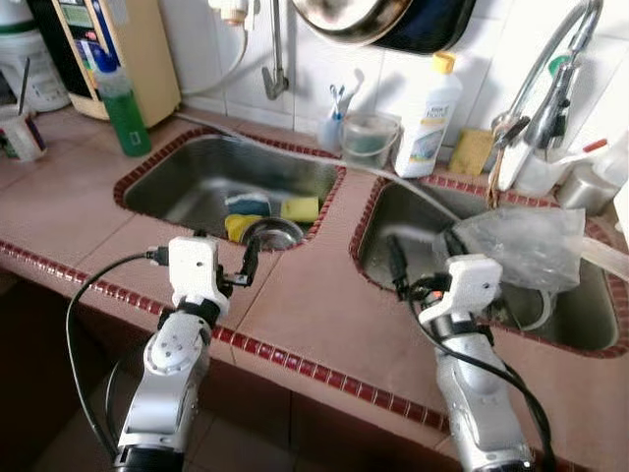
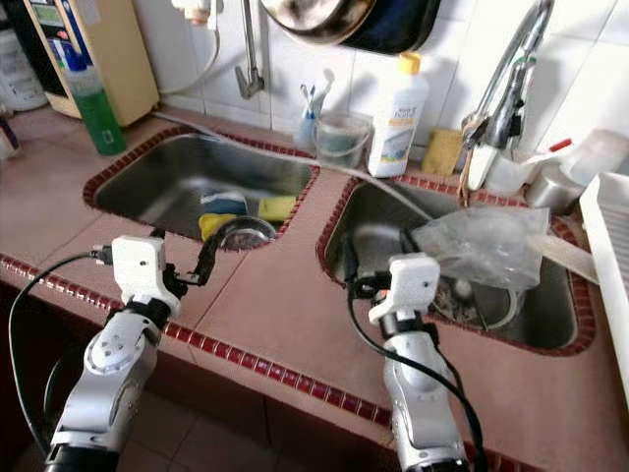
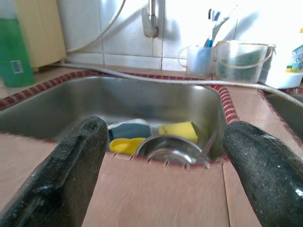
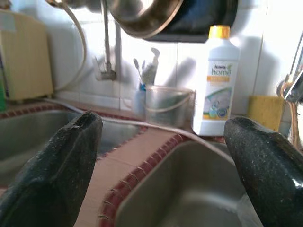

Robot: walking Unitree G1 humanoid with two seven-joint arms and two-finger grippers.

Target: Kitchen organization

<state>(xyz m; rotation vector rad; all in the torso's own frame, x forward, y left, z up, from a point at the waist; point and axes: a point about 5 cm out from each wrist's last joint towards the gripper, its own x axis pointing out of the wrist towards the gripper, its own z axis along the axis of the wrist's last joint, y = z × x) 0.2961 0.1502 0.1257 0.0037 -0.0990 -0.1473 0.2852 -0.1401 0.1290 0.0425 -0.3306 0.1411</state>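
Hovering with fingers spread and nothing between them, left gripper [image 1: 248, 258] at the near rim of the left sink [image 1: 177, 182], above the tiled counter [image 1: 314, 315], just short of a steel bowl [image 1: 272, 233] lying in that sink's near right corner. Yellow sponge [image 1: 301, 208] and blue sponge [image 1: 248, 204] just behind the bowl, another yellow piece [image 1: 236, 226] touching its left side. Likewise spread and gripping nothing, right gripper [image 2: 375, 254] over the near left edge of the right sink [image 2: 373, 221], beside a crumpled clear plastic bag [image 2: 496, 246] resting in that sink toward its right. White soap bottle with yellow cap [image 1: 429, 116] upright on the ledge behind the strip between the two sinks, clear small bucket [image 1: 369, 138] and cup with toothbrushes [image 1: 333, 123] just left of it. Green bottle [image 1: 123, 103] standing beyond the left sink's far left corner. Chrome tap [image 1: 555, 74] arching over the right sink's far side, yellow sponge [image 1: 472, 150] leaning against the wall between tap and soap bottle
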